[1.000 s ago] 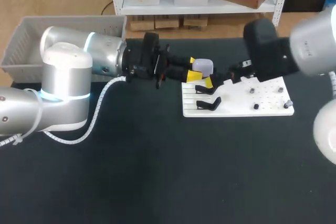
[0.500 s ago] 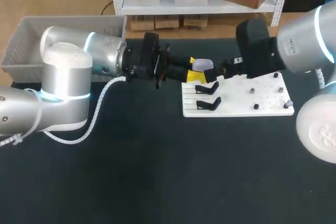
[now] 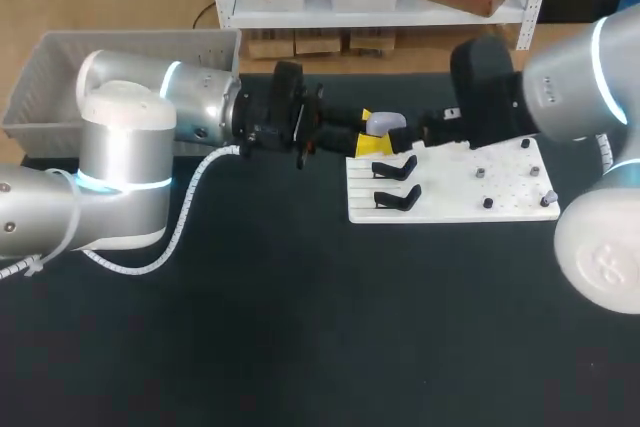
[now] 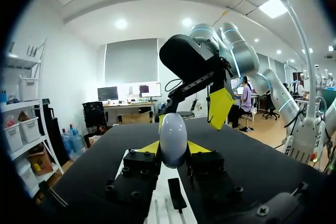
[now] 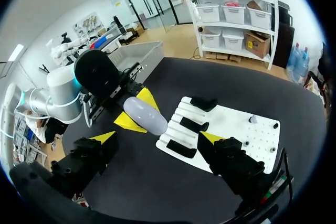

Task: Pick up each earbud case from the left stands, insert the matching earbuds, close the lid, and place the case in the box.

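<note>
A pale lavender earbud case (image 3: 386, 123) hangs just above the back left corner of the white board (image 3: 500, 187). My left gripper (image 3: 372, 132) is shut on it, one yellow tip on each side. In the left wrist view the case (image 4: 173, 139) stands upright between the fingertips (image 4: 149, 148). My right gripper (image 3: 410, 137) is open and sits right beside the case; in the right wrist view the case (image 5: 145, 116) lies ahead of its spread fingers (image 5: 104, 137). Black stands (image 3: 395, 168) hold no cases. Small earbuds (image 3: 481, 173) sit on the board's right half.
A grey bin (image 3: 60, 77) stands at the back left of the black table. The second black stand (image 3: 397, 198) is on the board's near left part. Another earbud (image 3: 547, 198) rests near the board's right edge.
My right arm has moved slightly left, bringing its open gripper up to the held case. The left arm and the case have stayed put.
</note>
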`<state>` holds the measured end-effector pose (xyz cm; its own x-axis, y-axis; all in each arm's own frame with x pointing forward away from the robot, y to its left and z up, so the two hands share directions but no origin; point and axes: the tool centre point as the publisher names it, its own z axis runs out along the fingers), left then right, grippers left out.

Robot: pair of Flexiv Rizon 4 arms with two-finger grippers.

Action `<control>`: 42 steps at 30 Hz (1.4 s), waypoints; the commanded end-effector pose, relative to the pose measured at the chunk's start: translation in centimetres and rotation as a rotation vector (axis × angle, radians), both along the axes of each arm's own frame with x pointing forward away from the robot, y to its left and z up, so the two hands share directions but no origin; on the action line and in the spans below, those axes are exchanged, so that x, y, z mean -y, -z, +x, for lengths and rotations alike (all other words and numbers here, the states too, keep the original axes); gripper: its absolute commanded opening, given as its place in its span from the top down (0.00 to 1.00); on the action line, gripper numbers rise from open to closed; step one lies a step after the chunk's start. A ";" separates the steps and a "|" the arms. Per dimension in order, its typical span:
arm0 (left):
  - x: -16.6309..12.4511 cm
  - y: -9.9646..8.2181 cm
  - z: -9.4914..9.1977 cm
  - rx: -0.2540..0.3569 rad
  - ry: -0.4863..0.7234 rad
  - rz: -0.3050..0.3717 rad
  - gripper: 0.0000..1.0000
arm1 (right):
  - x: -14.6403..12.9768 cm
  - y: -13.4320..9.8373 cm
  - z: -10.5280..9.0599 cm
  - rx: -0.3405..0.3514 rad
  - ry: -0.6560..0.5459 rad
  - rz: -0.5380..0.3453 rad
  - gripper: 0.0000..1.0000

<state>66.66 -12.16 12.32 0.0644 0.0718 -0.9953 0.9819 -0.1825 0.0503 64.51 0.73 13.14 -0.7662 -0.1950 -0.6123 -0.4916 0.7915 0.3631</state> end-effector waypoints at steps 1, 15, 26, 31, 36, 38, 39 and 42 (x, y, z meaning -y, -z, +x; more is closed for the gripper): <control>0.0 0.1 0.0 0.002 -0.001 -0.003 1.00 | -0.3 0.2 0.4 0.007 0.013 -0.011 0.00; 0.0 0.1 0.0 0.002 -0.001 -0.003 1.00 | 0.7 -0.6 1.9 0.028 0.058 -0.014 0.00; 0.0 0.1 0.0 0.002 -0.001 -0.003 1.00 | 2.1 -2.5 3.0 0.086 0.095 -0.036 0.00; 0.0 0.1 0.0 0.002 -0.001 -0.003 1.00 | 2.9 -4.3 2.5 0.161 0.084 -0.103 0.00; 0.0 0.1 0.0 0.002 -0.001 -0.003 1.00 | 5.0 -5.3 0.9 0.211 0.119 -0.284 0.00; 0.0 0.1 0.0 0.002 -0.001 -0.003 1.00 | 6.0 -5.4 0.3 0.208 0.131 -0.356 0.00; 0.0 0.1 0.0 0.002 -0.001 -0.003 1.00 | 6.5 -5.3 -0.1 0.201 0.135 -0.387 0.00; 0.0 0.1 0.0 0.002 -0.001 -0.003 1.00 | 8.0 -5.2 -0.9 0.173 0.153 -0.454 0.00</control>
<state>66.66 -12.16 12.32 0.0644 0.0716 -0.9954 0.9819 -0.1828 0.0503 65.81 -5.69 15.63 -0.6812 -0.3540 -0.6408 -0.5502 0.8250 0.1291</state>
